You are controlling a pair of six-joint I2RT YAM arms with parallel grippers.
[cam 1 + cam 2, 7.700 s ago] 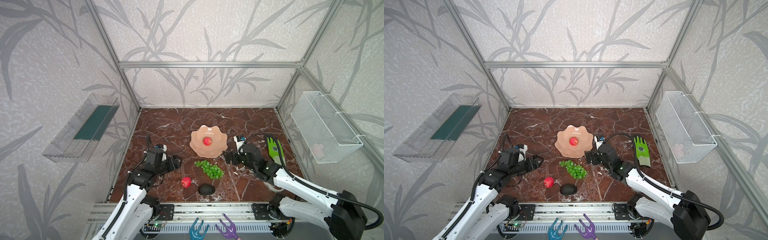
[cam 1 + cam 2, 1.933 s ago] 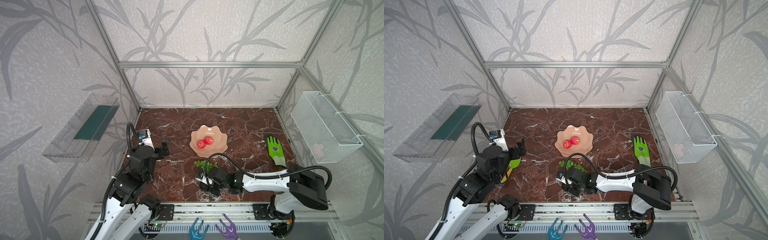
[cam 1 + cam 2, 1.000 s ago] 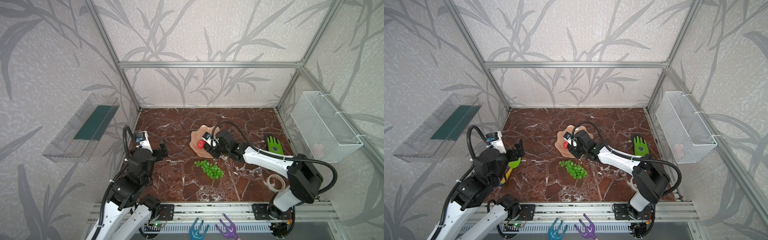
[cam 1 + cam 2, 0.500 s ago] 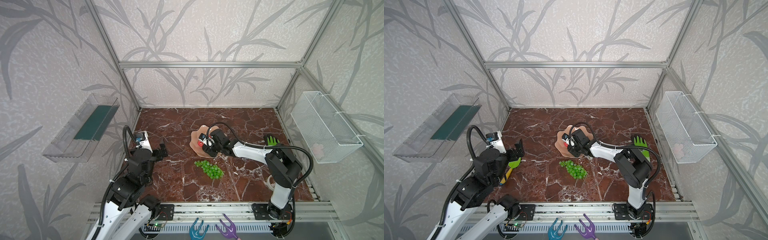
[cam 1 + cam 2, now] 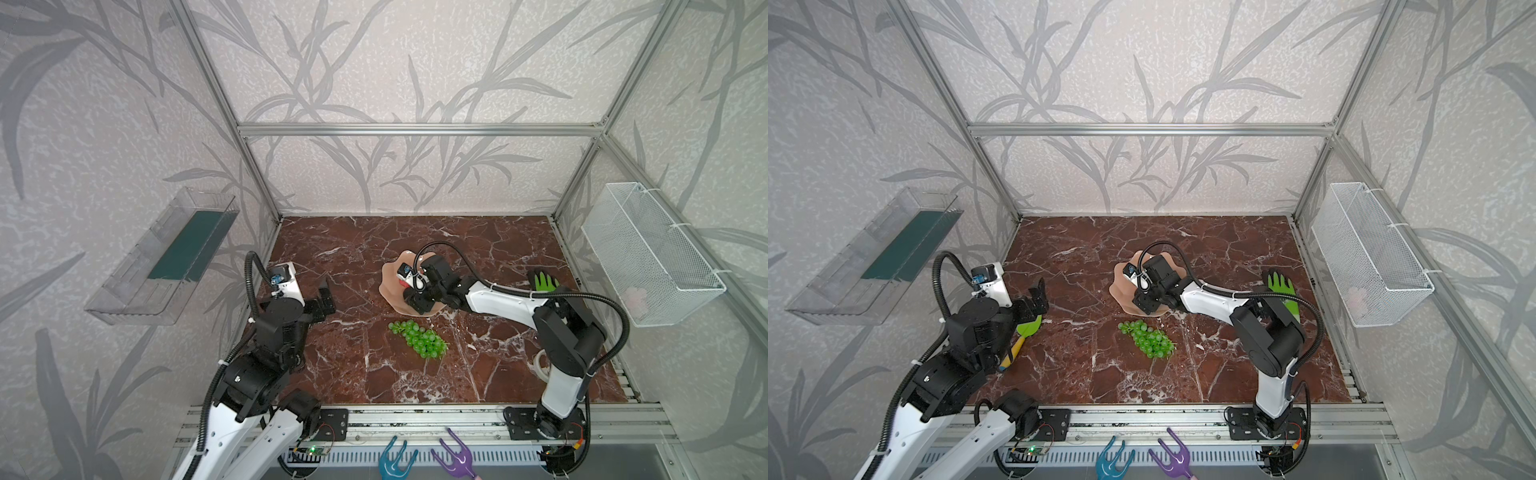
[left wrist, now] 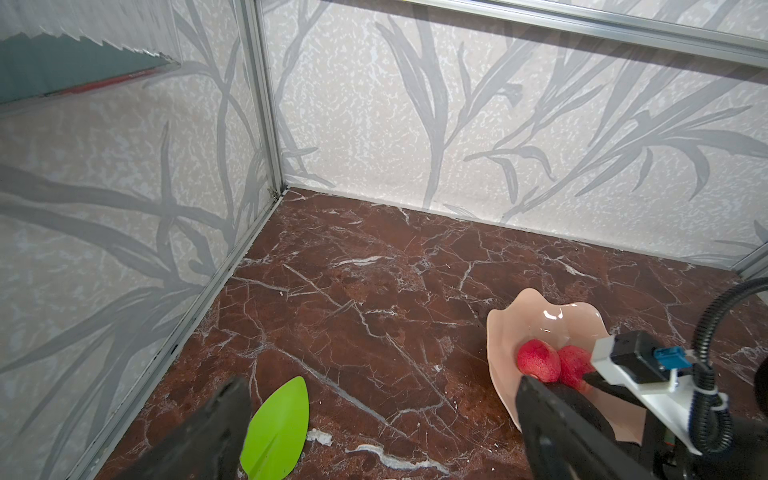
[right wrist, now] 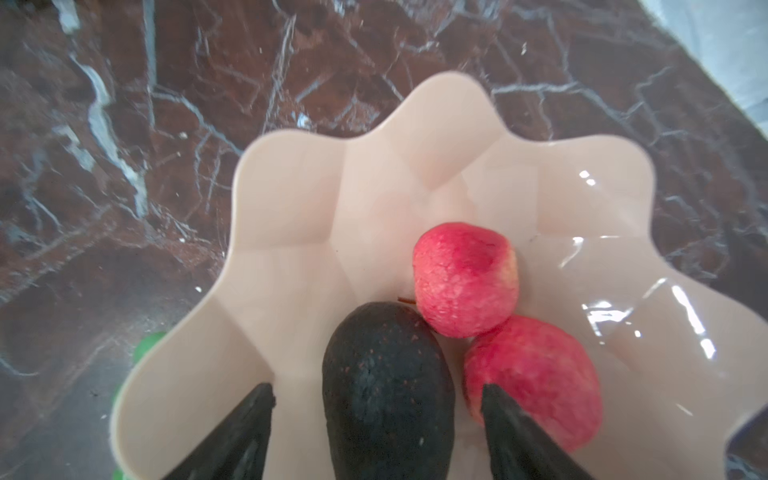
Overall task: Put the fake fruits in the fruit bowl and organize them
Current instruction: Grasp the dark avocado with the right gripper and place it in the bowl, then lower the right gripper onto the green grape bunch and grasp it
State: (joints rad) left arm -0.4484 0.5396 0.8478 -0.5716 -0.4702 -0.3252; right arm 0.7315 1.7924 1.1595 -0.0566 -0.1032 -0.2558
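Two red apples sit touching each other inside the peach-pink bowl. The avocado lies in the bowl too, close against one apple. The right pincer hangs over the bowl w/ its fingers apart, one on either side of the avocado. Bowl surface shows between each finger and the fruit, so it grips nothing.

In both top views the bowl is at approx. the centre of the frame on the marble tabletop, partly hidden by the right arm's wrist. The grapes lie on the tabletop just below the bowl in the frame, apart from its rim and not in it.

The left pincer is at centre-left of the top views, well apart from the bowl. Its fingers are spread wide and hold nothing. A green leaf-shaped spatula lies on the tabletop just by it. A green glove lies to the right of the bowl, near the tabletop's right edge.
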